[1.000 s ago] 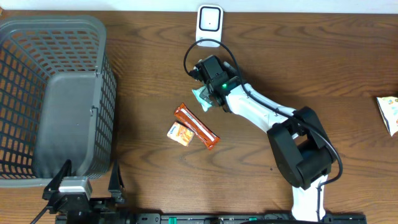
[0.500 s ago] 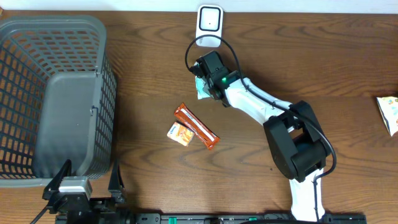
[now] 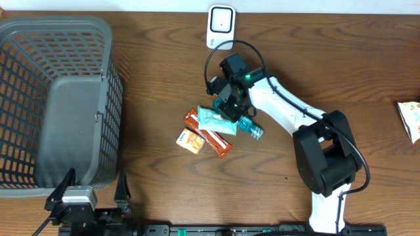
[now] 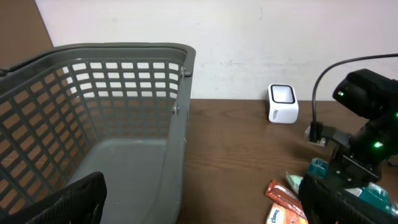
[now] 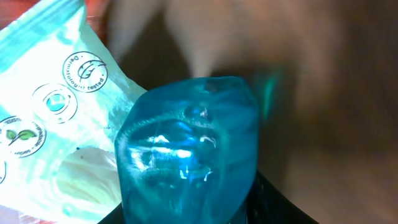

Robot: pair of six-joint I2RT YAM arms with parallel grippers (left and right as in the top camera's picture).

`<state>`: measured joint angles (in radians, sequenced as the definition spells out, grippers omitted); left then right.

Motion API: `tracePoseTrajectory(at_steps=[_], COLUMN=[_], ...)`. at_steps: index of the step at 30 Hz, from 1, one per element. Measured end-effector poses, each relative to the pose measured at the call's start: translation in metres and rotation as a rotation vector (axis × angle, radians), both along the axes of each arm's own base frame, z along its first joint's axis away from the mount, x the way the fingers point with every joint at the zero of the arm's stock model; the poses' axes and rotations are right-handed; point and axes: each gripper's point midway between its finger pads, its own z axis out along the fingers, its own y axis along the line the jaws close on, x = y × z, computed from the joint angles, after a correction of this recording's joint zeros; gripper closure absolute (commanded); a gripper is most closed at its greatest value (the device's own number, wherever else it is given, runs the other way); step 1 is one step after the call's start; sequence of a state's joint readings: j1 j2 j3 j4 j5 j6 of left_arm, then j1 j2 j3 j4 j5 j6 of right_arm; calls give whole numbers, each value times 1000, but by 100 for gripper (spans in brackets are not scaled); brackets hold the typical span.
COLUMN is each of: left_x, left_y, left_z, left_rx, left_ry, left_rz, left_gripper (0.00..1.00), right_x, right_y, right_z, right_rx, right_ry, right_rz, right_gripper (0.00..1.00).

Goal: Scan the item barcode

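Basket (image 3: 59,98) crowds the table's left edge, left gripper (image 3: 92,190) splayed wide by its near wall; bare wood between; right gripper (image 3: 233,110) clenched partway, grasping teal bottle near orange bar (image 3: 220,143); scanner (image 3: 222,26) at far edge

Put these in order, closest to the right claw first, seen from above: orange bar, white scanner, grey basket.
1. orange bar, just below-left of the right gripper holding the teal bottle.
2. white scanner, at the back edge.
3. grey basket, far left.

overhead top-down, left wrist low beside basket (image 4: 118,106), right wrist close
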<state>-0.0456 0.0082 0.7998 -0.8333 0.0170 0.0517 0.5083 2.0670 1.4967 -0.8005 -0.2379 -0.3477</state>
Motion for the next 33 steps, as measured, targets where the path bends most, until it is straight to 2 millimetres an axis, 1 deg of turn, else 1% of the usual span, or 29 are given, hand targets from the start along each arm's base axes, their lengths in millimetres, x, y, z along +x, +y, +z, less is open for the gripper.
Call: tracePoseTrajectory(at_steps=[2,4,9,12,14,17,23,25,27,30,31,32,33], left_x=[0,0,0,0,0,0,0,0,0,0,0,0,0], left_y=[0,0,0,0,0,0,0,0,0,0,0,0,0], left_z=[0,0,0,0,0,0,0,0,0,0,0,0,0], left_rx=[0,0,0,0,0,0,0,0,0,0,0,0,0], left_ry=[0,0,0,0,0,0,0,0,0,0,0,0,0], left_rz=[0,0,0,0,0,0,0,0,0,0,0,0,0], left_gripper=[2,2,2,2,2,2,2,2,2,2,2,2,2], right_x=[-7,-9,-10,-11,-11,-11,-8,-8,-9,-13,-14,-15,-16], right_y=[4,4,0,0,0,-2,-14,-16,-16,-12,-10,-7,-5], right_z=[2,3,1,1,1,0,-5,-6,-6,-5,-5,-4,-3], right_rx=[64,102,141,142,142,131,58,43,39,39,39,38,32], right_ry=[54,83,122,123,123,127,120,120,123,132,130,127,123], right_rz=[-3,-11,-33,-33,-34,-51,-108,-120,-123,-121,-117,-112,-108], right_gripper=[81,81,75,73,70,62,61,64,72,81,91,97,99])
